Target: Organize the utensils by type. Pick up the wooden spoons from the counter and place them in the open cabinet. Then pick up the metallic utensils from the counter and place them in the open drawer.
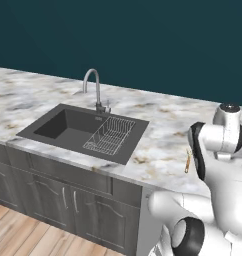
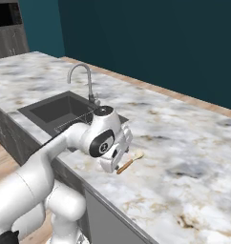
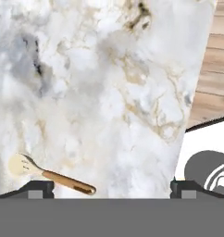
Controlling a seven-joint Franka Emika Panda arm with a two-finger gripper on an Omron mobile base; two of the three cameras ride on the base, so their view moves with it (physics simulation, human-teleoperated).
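Observation:
One of the wooden spoons (image 3: 49,175), with a pale cream head and an orange-brown handle, lies flat on the marble counter (image 3: 109,69) near its front edge. In the right base view this spoon (image 2: 130,160) sits just right of my gripper (image 2: 115,162), which hovers low over the counter (image 2: 184,143). In the hand view my gripper (image 3: 111,187) is open and holds nothing, its fingertips (image 3: 40,187) wide apart and the spoon's handle close to the left one. The arm hides all but the spoon's handle (image 1: 187,163) in the left base view. The metallic utensils and the open drawer are out of view.
A dark sink (image 1: 53,127) with a wire rack (image 1: 110,135) and a curved faucet (image 1: 95,87) lies left of the arm. Dark grey floor cabinets (image 1: 68,197) stand below. A dark wood-grain unit (image 2: 7,40) stands far left; whether it is the open cabinet I cannot tell.

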